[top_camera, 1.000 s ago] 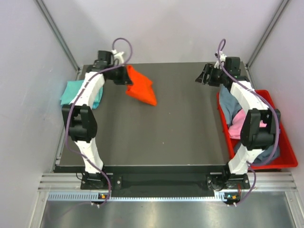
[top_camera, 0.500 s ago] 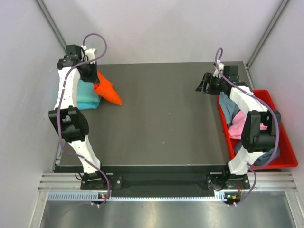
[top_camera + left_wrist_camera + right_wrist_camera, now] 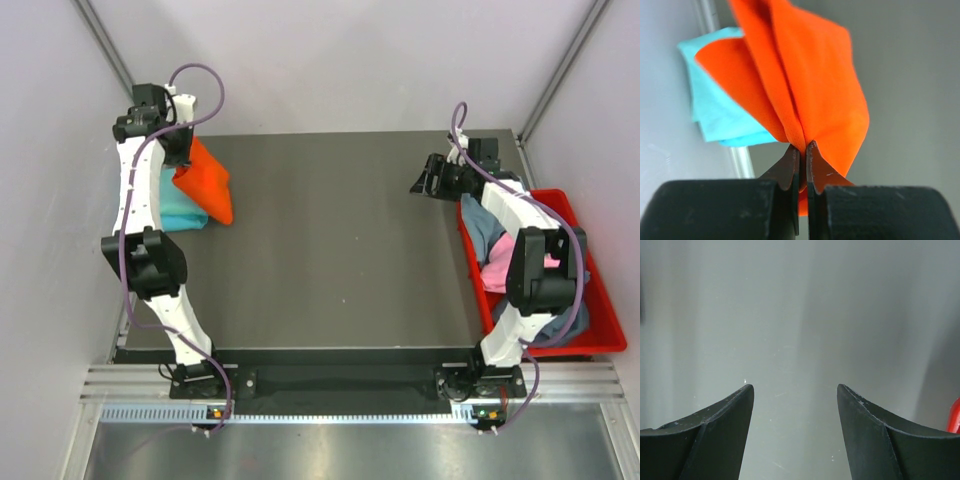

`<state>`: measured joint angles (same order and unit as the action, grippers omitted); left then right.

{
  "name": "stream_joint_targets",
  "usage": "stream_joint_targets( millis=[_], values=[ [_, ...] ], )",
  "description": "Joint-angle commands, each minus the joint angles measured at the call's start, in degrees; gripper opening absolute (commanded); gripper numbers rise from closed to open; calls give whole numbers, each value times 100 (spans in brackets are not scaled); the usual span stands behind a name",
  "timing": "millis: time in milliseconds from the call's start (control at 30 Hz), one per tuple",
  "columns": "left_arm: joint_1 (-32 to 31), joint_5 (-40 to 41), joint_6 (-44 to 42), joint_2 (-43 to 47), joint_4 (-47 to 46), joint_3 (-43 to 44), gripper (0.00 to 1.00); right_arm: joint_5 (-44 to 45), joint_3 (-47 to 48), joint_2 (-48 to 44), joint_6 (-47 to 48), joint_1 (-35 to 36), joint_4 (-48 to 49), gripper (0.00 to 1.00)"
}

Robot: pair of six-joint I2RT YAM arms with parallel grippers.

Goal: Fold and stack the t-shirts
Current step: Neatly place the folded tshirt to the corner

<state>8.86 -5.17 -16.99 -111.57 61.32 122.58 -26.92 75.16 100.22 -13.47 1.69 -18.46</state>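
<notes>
orange t-shirt (image 3: 206, 186) over teal t-shirt (image 3: 183, 213), left edge

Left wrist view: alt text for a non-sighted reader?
The left jaws are shut on a fold of the orange t-shirt, which fans out beyond them. Behind it a teal t-shirt lies at the grey table's edge.
</notes>
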Motion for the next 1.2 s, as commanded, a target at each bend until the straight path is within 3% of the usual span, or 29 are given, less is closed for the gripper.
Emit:
stream_joint_targets(
  millis=[0,167,567,833,1167],
  values=[
    [54,646,-366,-49,28,256,0,-112,219,15,-59,-46,272,68],
    [80,1210,-585,-418,47,670,0,-138,157,41,-120,-46,360,68],
    [309,2063,-269,-866,-533,758,0,-147,70,-12,-120,-46,413,68],
    [449,2959,-506,-1271,-1060,837,0,-147,17,-64,-112,-38,457,68],
    [652,3522,-603,-1974,-1298,995,0,-112,-71,-144,-59,-38,448,67]
  ],
)
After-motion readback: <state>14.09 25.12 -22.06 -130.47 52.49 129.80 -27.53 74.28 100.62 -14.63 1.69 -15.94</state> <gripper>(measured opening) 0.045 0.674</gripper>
